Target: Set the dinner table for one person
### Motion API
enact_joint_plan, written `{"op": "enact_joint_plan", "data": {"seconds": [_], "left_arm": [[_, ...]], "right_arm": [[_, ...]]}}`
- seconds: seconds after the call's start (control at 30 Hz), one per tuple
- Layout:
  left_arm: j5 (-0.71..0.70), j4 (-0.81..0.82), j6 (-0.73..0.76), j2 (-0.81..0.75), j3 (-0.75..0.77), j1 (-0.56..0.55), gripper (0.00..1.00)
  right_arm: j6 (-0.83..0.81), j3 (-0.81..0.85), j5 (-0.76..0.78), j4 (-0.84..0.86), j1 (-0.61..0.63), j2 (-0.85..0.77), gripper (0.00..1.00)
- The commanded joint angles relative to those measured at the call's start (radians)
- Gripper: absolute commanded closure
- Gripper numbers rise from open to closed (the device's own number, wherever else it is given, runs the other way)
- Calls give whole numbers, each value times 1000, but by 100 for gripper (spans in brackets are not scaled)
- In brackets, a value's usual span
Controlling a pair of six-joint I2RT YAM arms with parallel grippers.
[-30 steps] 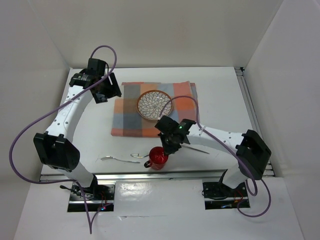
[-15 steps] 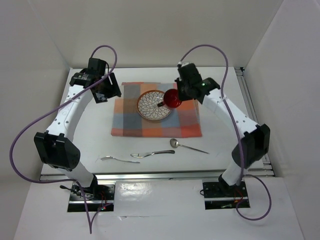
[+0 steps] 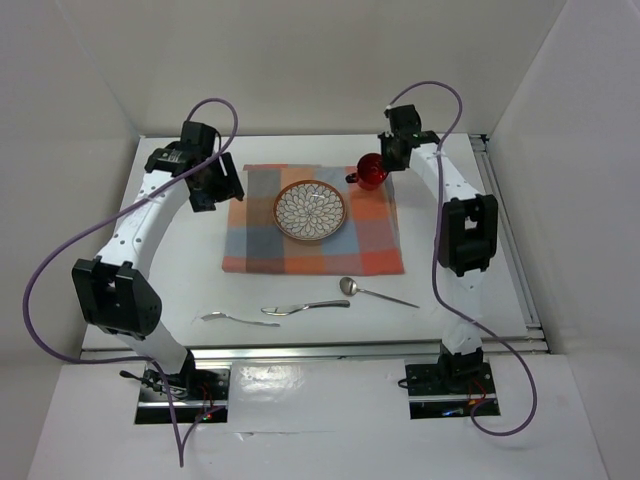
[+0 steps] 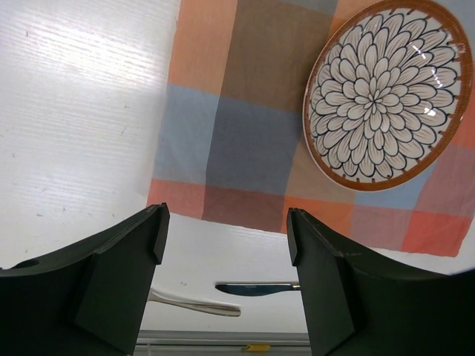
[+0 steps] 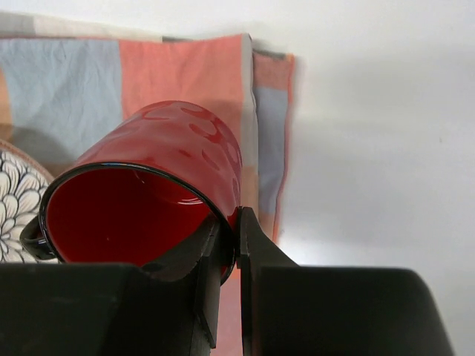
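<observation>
Now that the glossy red ceramic mug [image 3: 372, 172] is gone from the near side of the flower-patterned brown-rimmed plate [image 3: 311, 211], overhead it hangs at the plate's far right over the checkered cloth, seemingly nearly placed; left wrist: left gripper [image 4: 226, 222] gapes empty; right wrist: right gripper [image 5: 228, 222] pinches the mug's wall.

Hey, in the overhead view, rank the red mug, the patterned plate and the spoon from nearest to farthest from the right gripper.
1. Red mug, pinched in the right gripper, cloth's far right corner.
2. Patterned plate, mid-cloth, leftward.
3. Spoon, bare table, near side.
</observation>
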Motion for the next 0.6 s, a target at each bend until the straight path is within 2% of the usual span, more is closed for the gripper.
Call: {"op": "enact_joint_plan", "data": {"seconds": [0.0, 0.07, 0.37, 0.43, 0.5, 0.53, 0.57], "left_arm": [[4, 4, 29, -30, -11, 4, 18], [-5, -8, 29, -20, 0, 4, 18], [-23, -27, 29, -11, 0, 4, 18], [-23, -27, 29, -31, 0, 4, 17], [-23, -27, 20, -31, -9, 4, 17], [-13, -27, 20, -40, -9, 4, 17], [-13, -27, 20, -40, -18, 4, 17]], "right_arm": [[-33, 161, -69, 65, -15, 38, 100], [-53, 209, -60, 23, -15, 100, 100], [-44, 262, -72, -6, -24, 180, 99], [-44, 262, -81, -17, -24, 189, 88], [-35, 272, -91, -17, -24, 198, 60], [-35, 295, -91, -28, -24, 198, 49], [-35, 306, -91, -28, -24, 207, 43]]}}
